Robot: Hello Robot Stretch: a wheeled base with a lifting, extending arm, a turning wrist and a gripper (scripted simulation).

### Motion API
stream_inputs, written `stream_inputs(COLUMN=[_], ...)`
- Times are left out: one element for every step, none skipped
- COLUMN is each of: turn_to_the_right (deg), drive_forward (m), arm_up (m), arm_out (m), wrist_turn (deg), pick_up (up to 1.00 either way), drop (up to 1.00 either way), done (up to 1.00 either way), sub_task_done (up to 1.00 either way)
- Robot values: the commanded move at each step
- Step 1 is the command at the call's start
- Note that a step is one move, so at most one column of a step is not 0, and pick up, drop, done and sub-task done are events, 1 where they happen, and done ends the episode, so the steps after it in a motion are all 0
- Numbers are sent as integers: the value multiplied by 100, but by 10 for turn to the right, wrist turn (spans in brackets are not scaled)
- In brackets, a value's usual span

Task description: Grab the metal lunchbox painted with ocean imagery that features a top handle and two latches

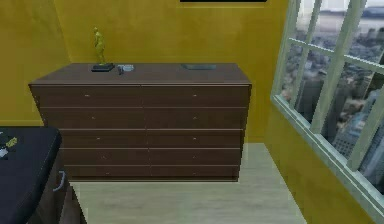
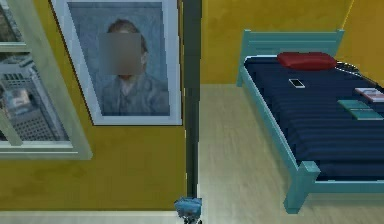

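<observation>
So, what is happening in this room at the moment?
The robot is meant to grab a lunchbox. Ahead of it stands a dark dresser with a small yellow figurine on top, beside a window. In the arm side view a framed portrait hangs on the yellow wall, and a bed carries a red pillow. A small bluish thing sits at the bottom edge; what it is cannot be told.

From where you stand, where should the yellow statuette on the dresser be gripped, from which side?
Take the yellow statuette around its slim middle, coming from the dresser's front. It stands upright and narrow at a far corner of the top, with the wall close behind, so the front looks freest; a low grip might meet the dark flat thing at its foot.
</observation>
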Motion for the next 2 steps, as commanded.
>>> stream_inputs(turn_to_the_right=[0,0], drive_forward=[0,0], arm_up=[0,10], arm_out=[0,0], wrist_turn=[0,0], pick_up=[100,0], drop=[0,0], done=[0,0], sub_task_done=[0,0])
